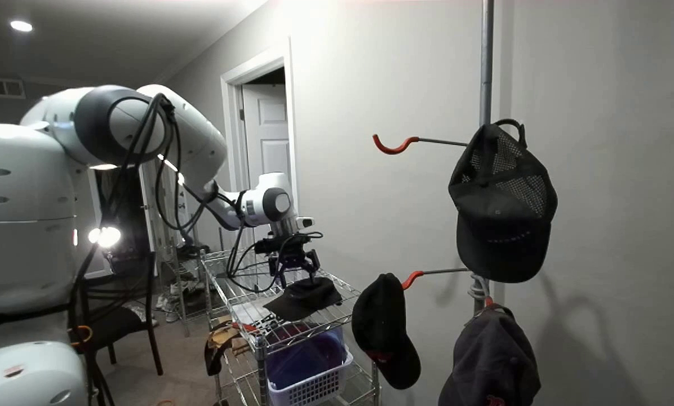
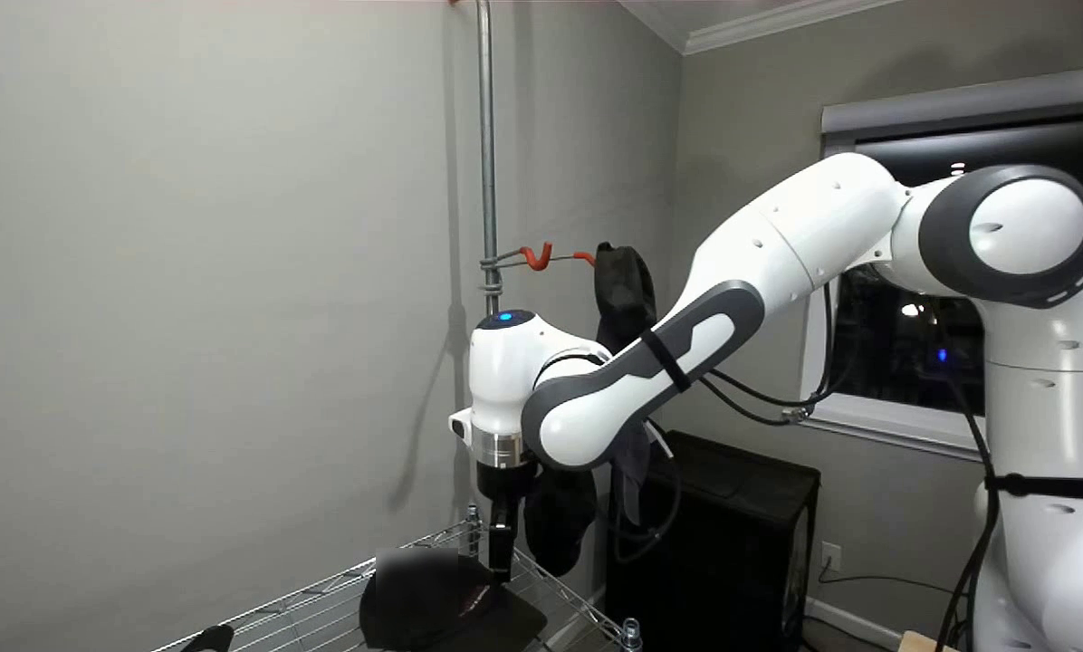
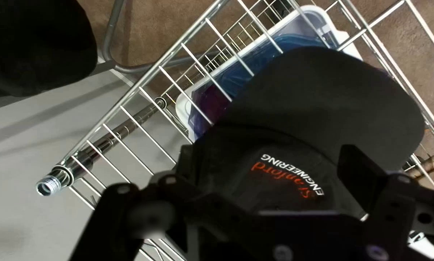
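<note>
Lettered black fabric cap [image 3: 322,105] rests on chrome wire shelf [image 3: 139,86], not yet lifted. Black end effector [image 1: 297,278] spread wide astride it, unclenched. Three dark fabric caps [image 1: 503,220] hang around grey metal pole [image 1: 486,67].

Hand [image 1: 297,278] at black cap [image 1: 303,300], wire shelf [image 1: 345,308] beneath, three hanging caps [image 1: 503,211]
</note>
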`<state>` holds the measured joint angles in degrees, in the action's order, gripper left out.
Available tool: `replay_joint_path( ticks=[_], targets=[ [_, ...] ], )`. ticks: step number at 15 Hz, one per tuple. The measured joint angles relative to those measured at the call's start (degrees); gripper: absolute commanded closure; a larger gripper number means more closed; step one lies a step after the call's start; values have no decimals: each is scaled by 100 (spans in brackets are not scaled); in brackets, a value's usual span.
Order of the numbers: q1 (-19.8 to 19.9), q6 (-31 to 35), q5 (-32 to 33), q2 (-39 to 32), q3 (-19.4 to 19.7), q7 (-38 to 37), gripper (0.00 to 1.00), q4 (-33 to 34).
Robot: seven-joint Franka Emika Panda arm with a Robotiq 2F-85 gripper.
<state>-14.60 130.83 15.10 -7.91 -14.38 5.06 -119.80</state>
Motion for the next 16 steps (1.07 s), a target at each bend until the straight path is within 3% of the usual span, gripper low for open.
replay_joint_path(
  ticks=[12,13,14,16],
  targets=[
    [0,58,-145,-1372,220,-113,0,1426],
    [0,55,-167,-1478,242,-122,25,1523],
    [0,53,-187,-1572,258,-125,26,1598],
    [-4,52,-197,-1732,273,-126,40,1705]
  ],
)
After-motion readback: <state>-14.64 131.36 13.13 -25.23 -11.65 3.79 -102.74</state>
